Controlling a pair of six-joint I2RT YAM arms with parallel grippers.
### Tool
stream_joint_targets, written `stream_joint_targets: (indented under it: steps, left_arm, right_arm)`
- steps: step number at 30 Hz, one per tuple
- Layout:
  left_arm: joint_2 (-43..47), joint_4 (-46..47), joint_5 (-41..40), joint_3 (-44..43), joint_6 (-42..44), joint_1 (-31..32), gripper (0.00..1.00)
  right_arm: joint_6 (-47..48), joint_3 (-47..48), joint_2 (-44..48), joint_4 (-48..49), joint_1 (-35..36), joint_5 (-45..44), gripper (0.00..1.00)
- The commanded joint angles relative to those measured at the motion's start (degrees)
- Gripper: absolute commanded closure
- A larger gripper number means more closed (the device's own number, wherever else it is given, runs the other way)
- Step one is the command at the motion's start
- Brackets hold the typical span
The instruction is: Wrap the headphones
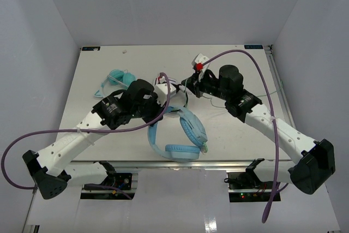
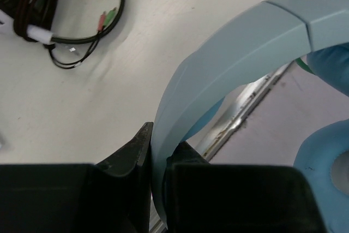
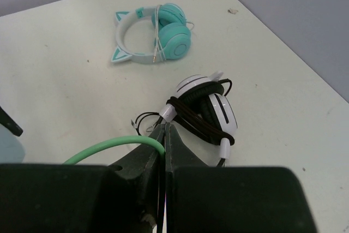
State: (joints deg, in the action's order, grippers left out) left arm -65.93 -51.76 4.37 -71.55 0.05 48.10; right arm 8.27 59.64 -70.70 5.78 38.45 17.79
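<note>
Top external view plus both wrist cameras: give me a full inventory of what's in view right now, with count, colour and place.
light blue headphones: 1, light blue, near edge of the table at centre, headband gripped
pale green cable: 1, pale green, runs into the right pincer
black-and-white headphones: 1, white cups with a dark cord wound round them, middle of the table between the arms
teal cat-ear headphones: 1, teal and white, far left part of the table
table: 1, white, under everything
left pincer: 1, black, shut on the light blue headband
right pincer: 1, black, shut on the pale green cable
</note>
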Motion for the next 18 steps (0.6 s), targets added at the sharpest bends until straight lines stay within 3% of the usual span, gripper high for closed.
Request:
stream_joint_targets:
  steps: [1, 7, 18]
  left_arm:
    - [-3.02, 0.45, -14.74, 0.0, -2.13, 0.5, 1.0]
    - [-8.9, -0.31, -29.82, -2.07, -7.99, 0.57, 1.0]
    - [-13.4, -3.14, -44.18, -6.14, -17.79, 0.04, 1.0]
  right_arm:
    - [1.84, 6.97, -2.28, -11.0, -0.3, -3.32, 0.92]
    - [0.2, 7.67, -1.64, -14.25, -0.29, -1.23, 0.92]
    - [-5.36, 3.12, 5.8, -13.78, 0.31, 10.68, 0.92]
